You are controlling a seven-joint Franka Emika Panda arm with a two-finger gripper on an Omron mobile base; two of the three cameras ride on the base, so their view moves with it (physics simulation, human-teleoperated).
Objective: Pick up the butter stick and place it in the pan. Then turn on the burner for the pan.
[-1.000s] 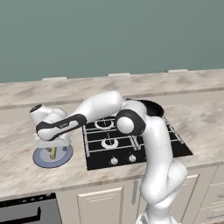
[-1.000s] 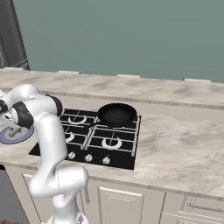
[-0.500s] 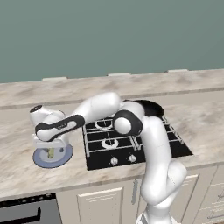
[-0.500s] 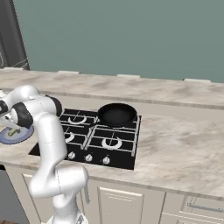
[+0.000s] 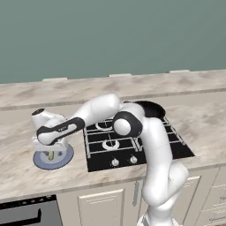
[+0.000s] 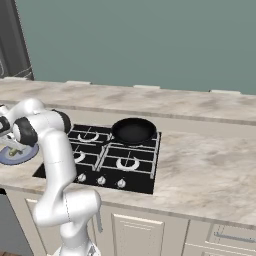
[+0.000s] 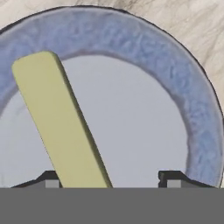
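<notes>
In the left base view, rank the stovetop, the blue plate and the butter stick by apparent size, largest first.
1. Stovetop, by far the widest.
2. Plate, partly covered by the end effector.
3. Butter stick, a small sliver on the plate.

The plate and stovetop sit at a similar distance, so the order looks safe.

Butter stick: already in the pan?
No. The butter stick lies on the blue-rimmed plate, while the pan sits empty on the stove.

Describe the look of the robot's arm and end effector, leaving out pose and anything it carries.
The arm is glossy white, built of rounded tubular links with dark grey to black joint bands. The end effector has a white body and two small dark fingers with lighter grey pad faces. No cables are discernible.
</notes>
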